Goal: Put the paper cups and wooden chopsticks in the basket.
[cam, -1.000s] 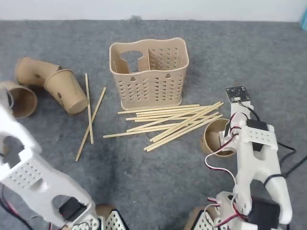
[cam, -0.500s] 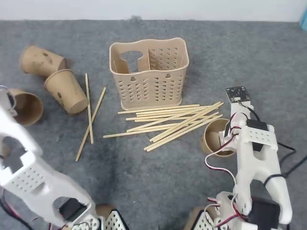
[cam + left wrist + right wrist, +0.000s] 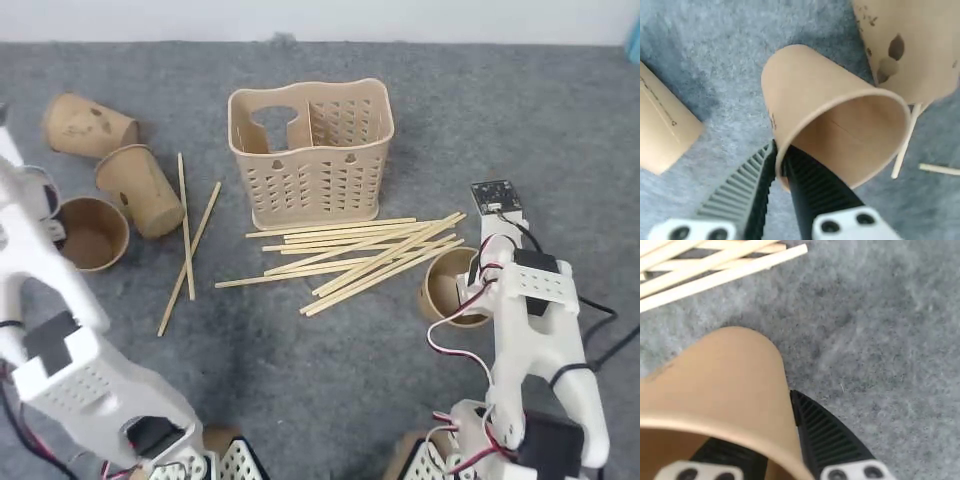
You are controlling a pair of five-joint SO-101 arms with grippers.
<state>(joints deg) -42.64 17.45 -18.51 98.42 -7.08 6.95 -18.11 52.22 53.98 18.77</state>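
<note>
**Asker:** What does each claw have hold of?

**Robot:** My left claw [image 3: 780, 152] is nearly closed, pinching the wall of the first cup [image 3: 840, 130], a brown paper one. One finger is inside the rim and one outside. My right claw [image 3: 782, 410] grips the second cup [image 3: 715, 385] the same way, its wall between my fingers.

**Asker:** Where are the things?

**Robot:** From above, the first cup sits at the left edge of the grey surface [image 3: 300, 380], its mouth facing up. I cannot tell whether it touches the surface. Just beside it, two more cups lie on their sides: the nearer cup [image 3: 140, 188] and the far cup [image 3: 88, 125]. A chopstick pair [image 3: 187, 235] lies between them and the basket [image 3: 320, 185], which stands upright in the middle. The chopstick heap [image 3: 350, 255] is spread in front of the basket. The second cup stands just beside the heap's right end.
</note>
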